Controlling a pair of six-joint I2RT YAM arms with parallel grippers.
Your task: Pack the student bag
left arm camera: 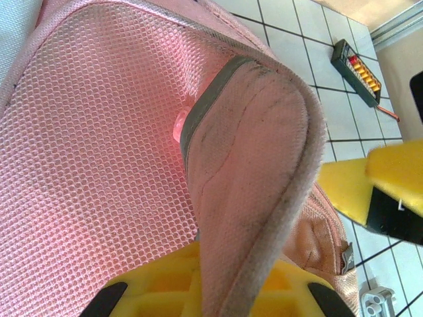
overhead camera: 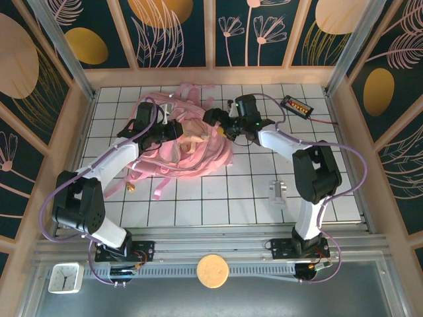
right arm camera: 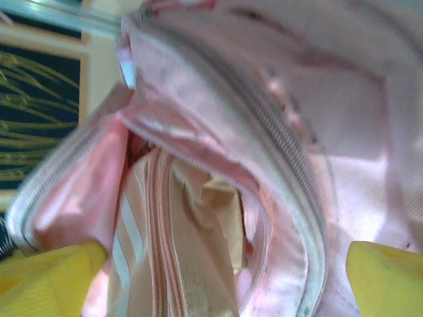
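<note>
The student bag is a big soft pink backpack lying at the middle back of the white tiled table. My left gripper is over its left side. In the left wrist view that gripper is shut on a padded pink flap of the bag, in front of pink mesh. My right gripper is at the bag's right side and stands open. Its yellow fingertips are wide apart over the bag's unzipped mouth. A beige striped pouch lies inside that mouth.
A black box with orange cells sits at the back right, also in the left wrist view. A small white part lies on the tiles at the right. Bag straps trail toward me. Wooden walls enclose the table.
</note>
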